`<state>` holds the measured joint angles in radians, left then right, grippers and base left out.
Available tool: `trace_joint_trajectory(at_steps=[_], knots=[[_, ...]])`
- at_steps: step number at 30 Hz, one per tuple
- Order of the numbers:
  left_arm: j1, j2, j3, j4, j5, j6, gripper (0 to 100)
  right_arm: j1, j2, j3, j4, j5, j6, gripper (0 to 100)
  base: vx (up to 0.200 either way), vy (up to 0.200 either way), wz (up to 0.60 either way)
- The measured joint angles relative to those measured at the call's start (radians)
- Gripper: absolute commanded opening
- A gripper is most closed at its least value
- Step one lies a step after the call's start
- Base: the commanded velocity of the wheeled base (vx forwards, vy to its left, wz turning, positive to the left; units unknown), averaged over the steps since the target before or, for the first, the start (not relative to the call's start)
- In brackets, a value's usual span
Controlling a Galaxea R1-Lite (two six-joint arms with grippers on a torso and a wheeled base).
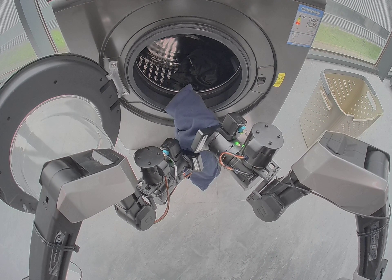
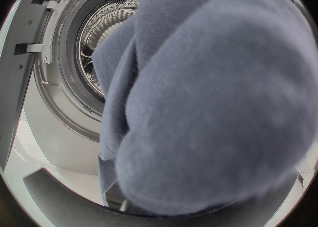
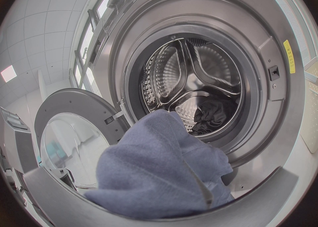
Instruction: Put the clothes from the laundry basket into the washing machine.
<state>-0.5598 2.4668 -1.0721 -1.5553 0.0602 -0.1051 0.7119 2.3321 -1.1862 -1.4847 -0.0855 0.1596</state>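
Ahead, navy garment (image 1: 190, 117) covers left hand (image 1: 201, 162), right hand (image 1: 200, 140): grip unclear; open door (image 1: 53, 121) left, basket (image 1: 343, 105) right.

Grey marbled floor (image 1: 212, 236) spreads toward 6 o'clock. Windows (image 1: 351, 35) at 2 o'clock and 10 o'clock show grass outside. A tiled ceiling (image 3: 39, 22) carries one lit panel (image 3: 8, 73).

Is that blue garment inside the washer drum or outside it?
Mostly outside. The blue garment hangs before the washing machine; its top end just reaches the open port's lower rim.
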Motion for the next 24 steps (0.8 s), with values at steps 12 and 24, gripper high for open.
trace_joint_trajectory(at_steps=[12,24], knots=[[0.025,-0.147,0.082,0.007,0.000,0.000,0,-0.048,-0.065,0.084,-0.023,0.001,0.000,0,0.000,0.000,0.00],[0.031,-0.303,0.176,0.009,-0.005,-0.002,0,-0.072,-0.081,0.160,-0.030,-0.029,-0.006,0,0.000,0.000,0.00]])
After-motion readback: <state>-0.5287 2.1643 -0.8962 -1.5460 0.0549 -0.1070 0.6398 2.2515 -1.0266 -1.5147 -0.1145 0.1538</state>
